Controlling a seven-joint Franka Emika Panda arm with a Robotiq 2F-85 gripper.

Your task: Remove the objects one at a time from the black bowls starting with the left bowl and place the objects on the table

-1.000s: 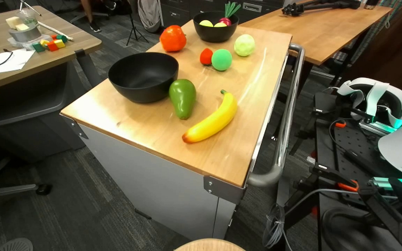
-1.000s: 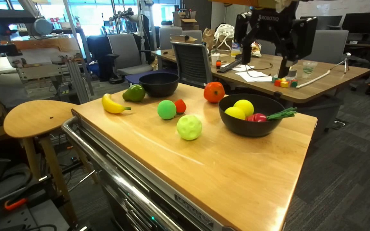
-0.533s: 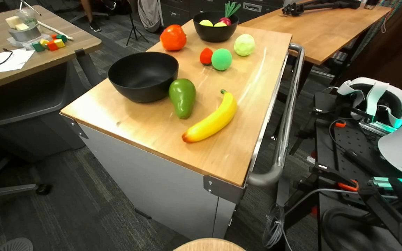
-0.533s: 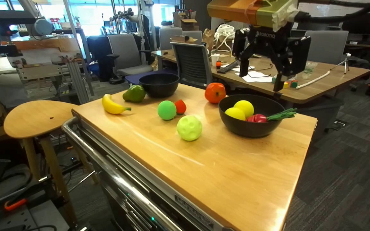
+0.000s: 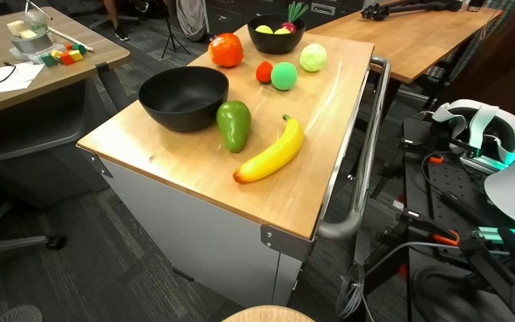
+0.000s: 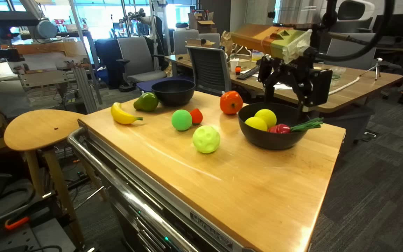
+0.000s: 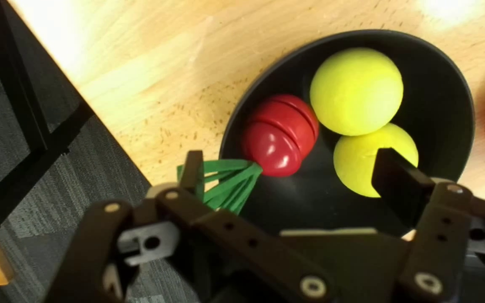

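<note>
— How is the pincer [image 7: 291, 170] set?
— It is released, with its jaws spread wide, and is poised at the loaded black bowl [image 6: 269, 140]. In the wrist view that bowl is seen between and beyond those jaws; whether anything is touched cannot be told.
— What is contained in the bowl?
— Two yellow balls [image 7: 356, 90] and a red toy radish [image 7: 282, 136] are held in it, and the radish's green leaves [image 6: 307, 124] are seen projecting over its rim.
— And just outside it?
— On the table [image 6: 243, 185], an orange-red toy fruit [image 6: 231, 102] is placed close beside the bowl. A dimpled yellow-green ball [image 6: 206, 139] is also set near it. Somewhat farther from it, in both exterior views, a green ball [image 6: 181, 120] and a small red strawberry [image 5: 264, 73] are seen side by side.
— What is found well apart from it?
— Towards the table end opposite the loaded bowl, a second black bowl [image 5: 182, 100], a green avocado [image 5: 234, 124] and a yellow banana [image 5: 273, 154] are laid out.
</note>
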